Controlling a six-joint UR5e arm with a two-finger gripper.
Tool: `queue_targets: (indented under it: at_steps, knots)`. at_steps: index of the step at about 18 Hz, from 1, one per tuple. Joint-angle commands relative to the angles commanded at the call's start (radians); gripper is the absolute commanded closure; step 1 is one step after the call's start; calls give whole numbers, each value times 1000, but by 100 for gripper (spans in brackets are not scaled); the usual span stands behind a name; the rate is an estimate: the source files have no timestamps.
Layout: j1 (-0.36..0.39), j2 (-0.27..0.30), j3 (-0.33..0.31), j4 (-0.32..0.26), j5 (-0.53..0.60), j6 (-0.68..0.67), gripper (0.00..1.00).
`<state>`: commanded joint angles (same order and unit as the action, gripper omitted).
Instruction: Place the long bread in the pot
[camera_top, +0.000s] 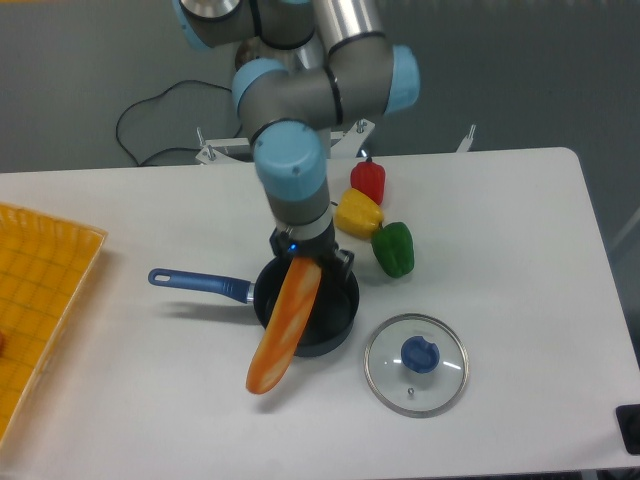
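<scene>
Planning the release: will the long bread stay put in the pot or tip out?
Probably tips: the long bread is held by one end and overhangs the pot. It stays straight, so likely stiff. Its glossy skin may slide in the gripper.

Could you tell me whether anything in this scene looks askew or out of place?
The long bread stands out: gripped at its upper end by the tool, it slants across the pot with its lower end sticking out past the near-left rim. The glass lid lies off the pot, flat on the table.

The white table (520, 250) holds the pot (335, 312), glass lid (416, 363), 3 peppers (368, 222) and yellow tray (40, 300).
</scene>
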<state>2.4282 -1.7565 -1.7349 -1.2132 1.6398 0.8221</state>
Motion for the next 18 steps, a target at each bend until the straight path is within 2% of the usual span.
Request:
queue_targets:
  at_steps: [4, 7, 9, 12, 18]
  knots:
    - [54, 58, 0, -83, -2, 61, 100]
    - [110, 104, -2, -169, -2, 146, 100]
    - [135, 127, -3, -198, -2, 176, 100]
    - [153, 141, -21, -212, 2, 210, 100]
    - [146, 123, -28, -206, 8, 206, 100]
